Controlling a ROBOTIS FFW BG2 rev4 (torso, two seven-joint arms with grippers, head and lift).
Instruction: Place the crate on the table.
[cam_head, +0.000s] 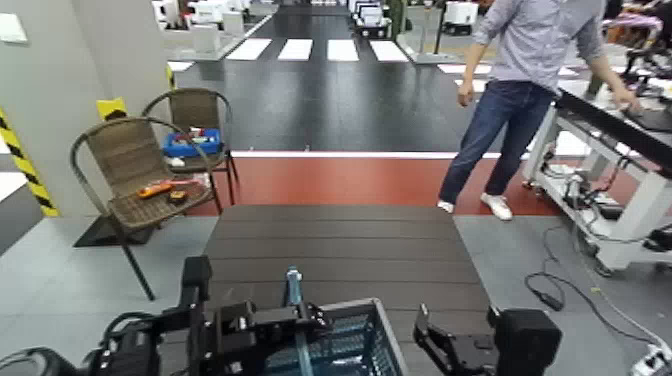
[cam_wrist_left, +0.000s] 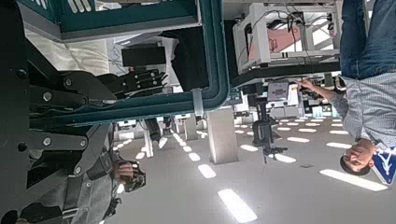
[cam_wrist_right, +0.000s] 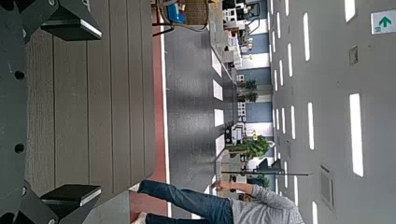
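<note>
The crate (cam_head: 345, 345), dark teal with latticed sides, a grey rim and a light-blue hoop handle (cam_head: 293, 290), sits at the bottom middle of the head view, over the near end of the table (cam_head: 330, 245). I cannot tell whether it rests on the planks. My left gripper (cam_head: 285, 325) is shut on the crate's hoop handle; the left wrist view shows the handle running between the fingers (cam_wrist_left: 140, 82). My right gripper (cam_head: 440, 350) is open and empty, just right of the crate. In the right wrist view its gripper (cam_wrist_right: 70, 110) hangs over bare planks (cam_wrist_right: 103, 103).
A person (cam_head: 525, 80) in a grey shirt and jeans stands beyond the table's far right corner at a white-framed workbench (cam_head: 610, 125). Two wicker chairs (cam_head: 140, 170) stand at the left; one holds a small blue box (cam_head: 190, 146). Cables (cam_head: 560, 290) lie on the floor at the right.
</note>
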